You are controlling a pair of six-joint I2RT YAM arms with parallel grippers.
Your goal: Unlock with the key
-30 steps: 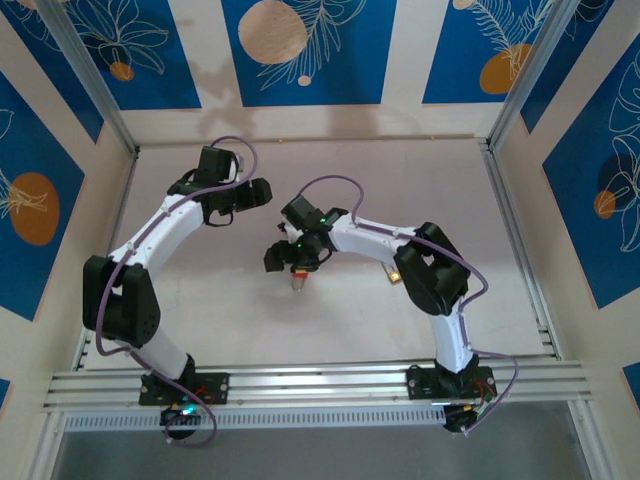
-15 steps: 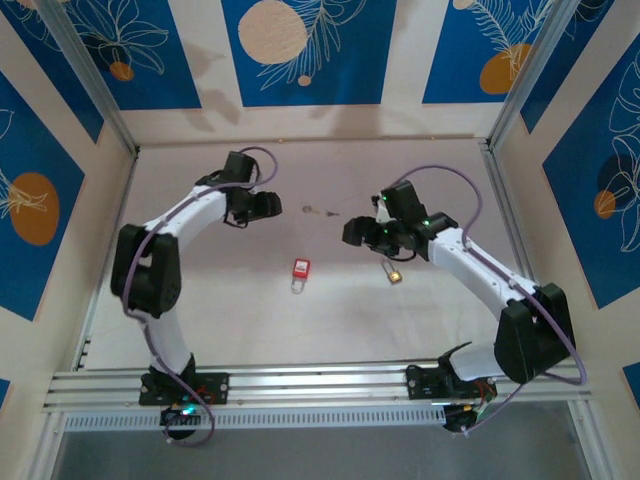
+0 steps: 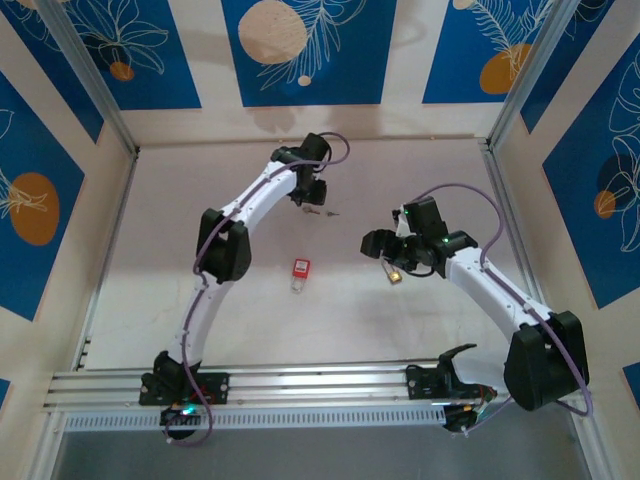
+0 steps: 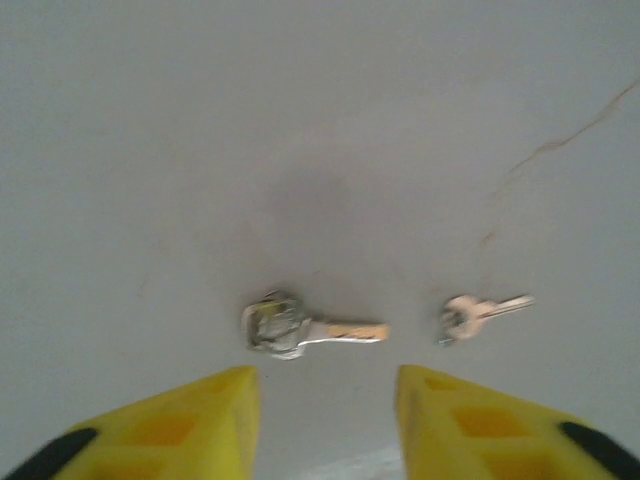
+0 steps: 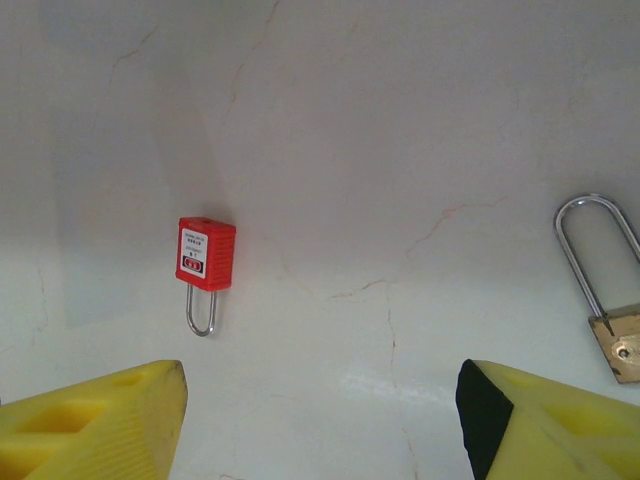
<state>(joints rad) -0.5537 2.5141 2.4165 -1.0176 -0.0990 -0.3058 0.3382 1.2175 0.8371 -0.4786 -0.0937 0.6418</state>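
Pale table (image 5: pixel 400 150) with thin lines, perhaps cracks; blue-patterned walls (image 3: pixel 300 50).

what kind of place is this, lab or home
Probably a robot lab cell: a pale table boxed in by printed blue panels, an aluminium mounting rail, and a red padlock and keys laid out.

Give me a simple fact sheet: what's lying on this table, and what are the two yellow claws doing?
surface: pale table
locks: red padlock and brass padlock, lying flat, well apart
keys: larger key and smaller key, side by side, not touching
left gripper: open, just short of the larger key, holding nothing
right gripper: wide open over bare table between the two padlocks, holding nothing
unlocking: not started; no key in either lock
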